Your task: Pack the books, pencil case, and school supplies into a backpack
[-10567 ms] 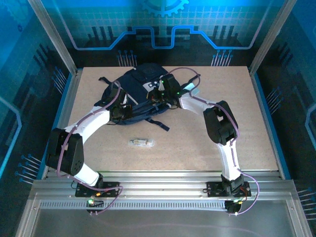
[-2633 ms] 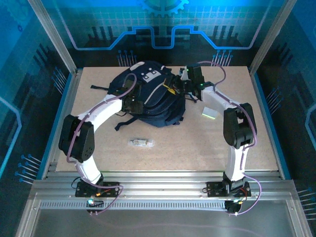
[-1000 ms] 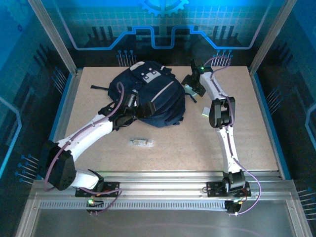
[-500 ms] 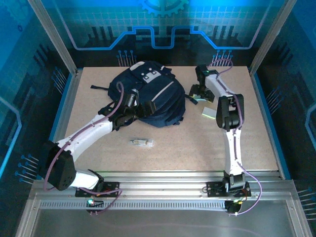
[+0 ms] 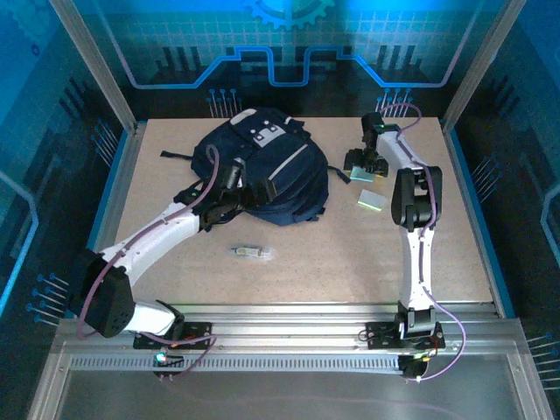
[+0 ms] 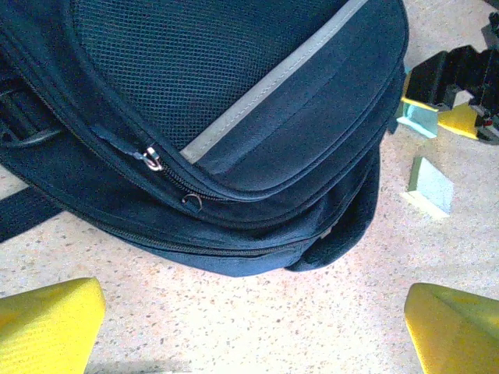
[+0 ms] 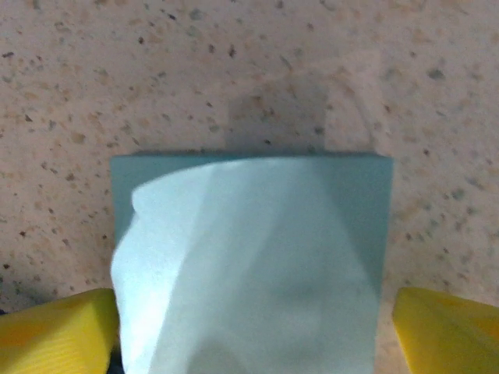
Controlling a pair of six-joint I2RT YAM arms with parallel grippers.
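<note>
The left tool is held released, its fingers wide apart over the bare surface. The backpack lies just ahead of it, untouched (its front zips look drawn shut, so an opening will probably have to be made). The small clear tube is seen behind that tool, toward the arm bases and well apart from it.

Farther right, the step in hand is judged to be the pickup of the pale-blue pad. The right tool is set low over it and spread, with a finger just beside each side edge. The pad lies on the surface between them, its top sheet curled up, and no grip is evident yet. A squeeze on the edges is called for next, then a lift and a carry leftward to the backpack. The yellow-green pad lies just beside this tool, on its near side.
</note>
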